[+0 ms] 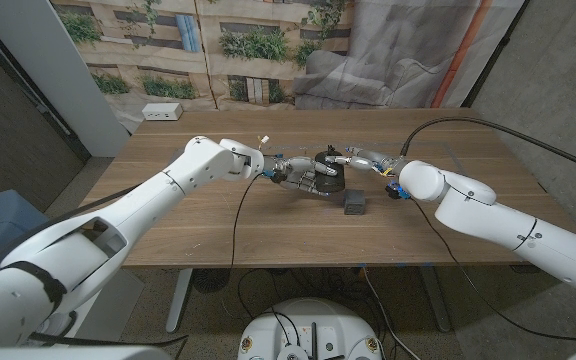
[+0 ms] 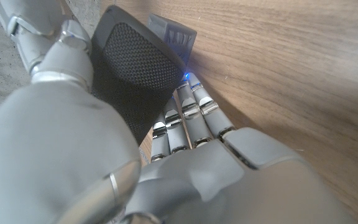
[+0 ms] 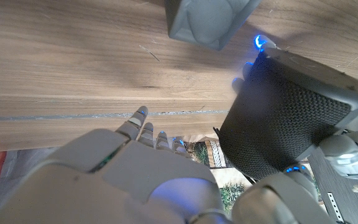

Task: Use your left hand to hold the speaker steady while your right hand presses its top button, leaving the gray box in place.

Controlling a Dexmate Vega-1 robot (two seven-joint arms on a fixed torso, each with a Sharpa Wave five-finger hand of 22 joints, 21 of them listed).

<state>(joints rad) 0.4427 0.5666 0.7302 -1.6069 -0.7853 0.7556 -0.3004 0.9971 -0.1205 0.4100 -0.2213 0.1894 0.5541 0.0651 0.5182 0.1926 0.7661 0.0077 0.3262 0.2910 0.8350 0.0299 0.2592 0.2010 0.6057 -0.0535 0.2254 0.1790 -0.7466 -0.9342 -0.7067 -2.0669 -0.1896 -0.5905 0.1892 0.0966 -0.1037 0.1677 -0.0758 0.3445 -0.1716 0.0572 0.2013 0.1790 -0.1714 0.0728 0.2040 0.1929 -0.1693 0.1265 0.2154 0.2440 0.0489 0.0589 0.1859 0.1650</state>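
We judge the task mid-way: near the middle of the bench [image 1: 218,225], toward its far edge, our left robot hand [image 1: 290,173] already grips the black speaker [image 1: 324,178], fingers wrapped round its mesh side. Our right robot hand [image 1: 353,159] hovers at the speaker's top, fingers loosely apart, holding nothing; whether it touches the button we cannot tell. The gray box [image 1: 355,206] sits just beside, undisturbed.

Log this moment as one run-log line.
left robot hand: grips speaker | right robot hand: at speaker top, press unconfirmed | gray box: on table, apart from both
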